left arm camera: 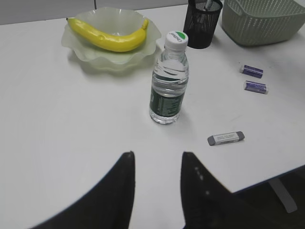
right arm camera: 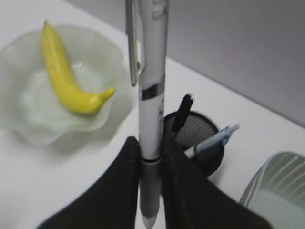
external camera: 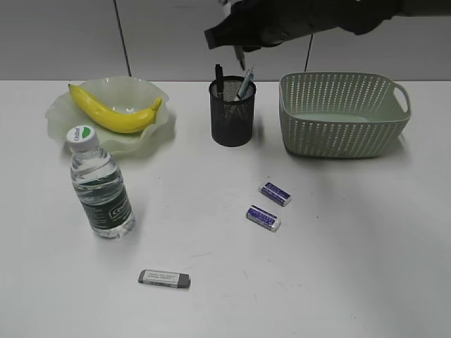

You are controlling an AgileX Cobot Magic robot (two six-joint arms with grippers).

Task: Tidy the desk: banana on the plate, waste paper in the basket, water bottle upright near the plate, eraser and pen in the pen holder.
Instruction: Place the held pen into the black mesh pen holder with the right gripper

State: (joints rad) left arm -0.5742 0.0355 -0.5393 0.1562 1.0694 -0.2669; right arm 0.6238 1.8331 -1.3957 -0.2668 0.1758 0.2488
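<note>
The banana [external camera: 116, 113] lies in the wavy green plate [external camera: 151, 141] at the back left. The water bottle [external camera: 102, 186] stands upright in front of the plate. The black mesh pen holder [external camera: 232, 116] holds a black pen and a blue-and-white pen. My right gripper [right arm camera: 150, 148] is shut on a silver-white pen [right arm camera: 151, 95], held upright in the air just above the holder [right arm camera: 200, 143]; it shows at the top of the exterior view [external camera: 243, 44]. My left gripper [left arm camera: 157, 160] is open and empty over the desk's near edge. No waste paper shows.
The green basket [external camera: 342, 127] stands at the back right. Two purple-sleeved erasers [external camera: 275, 193] [external camera: 263, 217] lie mid-desk, and a grey eraser [external camera: 164, 279] lies near the front. The left wrist view shows the bottle [left arm camera: 169, 86] ahead and the grey eraser [left arm camera: 225, 138] to its right.
</note>
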